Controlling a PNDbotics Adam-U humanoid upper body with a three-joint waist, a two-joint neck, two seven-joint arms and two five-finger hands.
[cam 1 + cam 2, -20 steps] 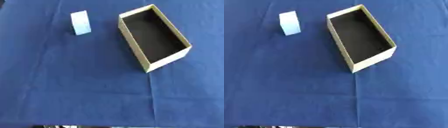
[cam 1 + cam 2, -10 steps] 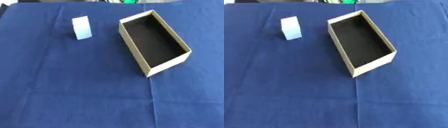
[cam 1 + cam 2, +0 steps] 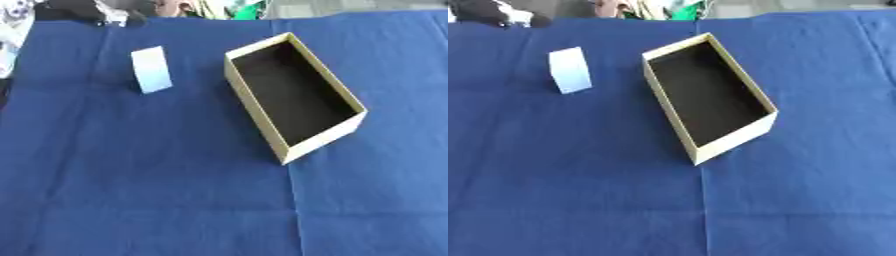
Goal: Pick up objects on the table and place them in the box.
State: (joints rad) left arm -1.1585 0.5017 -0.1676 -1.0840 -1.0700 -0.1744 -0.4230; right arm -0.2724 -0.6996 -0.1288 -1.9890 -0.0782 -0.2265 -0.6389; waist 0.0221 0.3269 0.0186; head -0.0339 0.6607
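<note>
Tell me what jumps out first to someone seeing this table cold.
An open tan box with a dark, empty inside sits askew right of centre on the blue cloth. To its left, apart from it, stands a small pale blue block. The left hand is partly in view.

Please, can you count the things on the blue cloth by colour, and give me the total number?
Pale blue: 1, the small block, left of the box and apart from it.
Tan with a dark inside: 1, the open box, with nothing visible inside.
Total: 2 things on the blue cloth. One robot hand is partly in view.
</note>
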